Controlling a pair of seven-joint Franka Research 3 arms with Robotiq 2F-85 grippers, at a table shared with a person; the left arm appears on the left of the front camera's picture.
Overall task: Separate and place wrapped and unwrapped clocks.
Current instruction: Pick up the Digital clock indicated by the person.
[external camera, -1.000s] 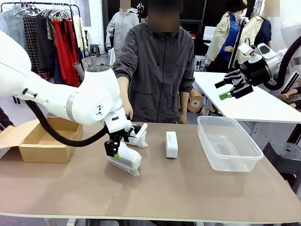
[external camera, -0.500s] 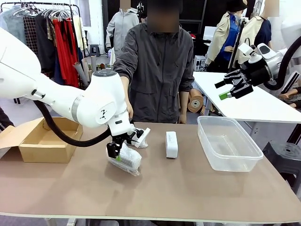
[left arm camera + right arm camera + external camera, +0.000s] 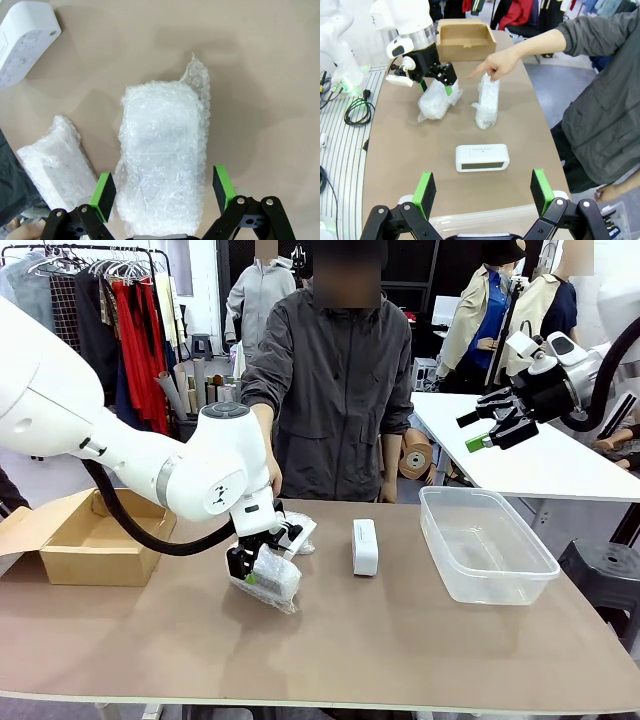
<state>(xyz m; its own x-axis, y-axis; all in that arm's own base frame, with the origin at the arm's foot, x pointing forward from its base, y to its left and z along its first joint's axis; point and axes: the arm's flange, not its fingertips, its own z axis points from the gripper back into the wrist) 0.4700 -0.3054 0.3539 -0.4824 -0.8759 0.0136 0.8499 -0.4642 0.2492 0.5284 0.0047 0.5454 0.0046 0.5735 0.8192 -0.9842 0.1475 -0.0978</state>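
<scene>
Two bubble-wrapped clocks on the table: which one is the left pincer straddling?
The wrapped clock nearer the robot's side, lying between the open pads of the left pincer. The other wrapped clock lies beside it, outside the pads, by the person's hand.

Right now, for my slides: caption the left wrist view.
Left gripper, jaws open, straddles a bubble-wrapped clock on the table.

From the front, the left arm [image 3: 205, 485] hides most of the farther wrapped clock [image 3: 303, 525].
</scene>
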